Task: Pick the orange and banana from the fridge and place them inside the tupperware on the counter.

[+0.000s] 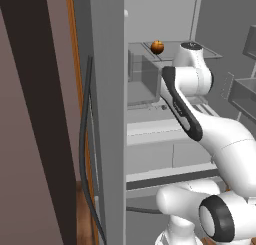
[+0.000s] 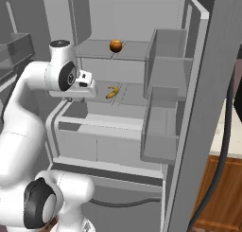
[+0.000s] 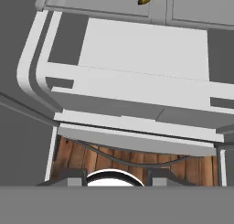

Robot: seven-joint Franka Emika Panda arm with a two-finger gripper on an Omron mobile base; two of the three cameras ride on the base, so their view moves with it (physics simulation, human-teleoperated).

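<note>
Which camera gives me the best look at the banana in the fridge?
The right base view: the whole banana lies unobstructed on a fridge shelf. The hand view catches it at the top edge; in the left base view I can't make it out.

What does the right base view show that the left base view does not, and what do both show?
Right base view: the banana on a fridge shelf, below the orange's shelf, and a brown wooden cabinet at lower right. Left base view: a dark brown panel at left. Both: the orange on the upper shelf, the open fridge interior and the white arm.
</note>
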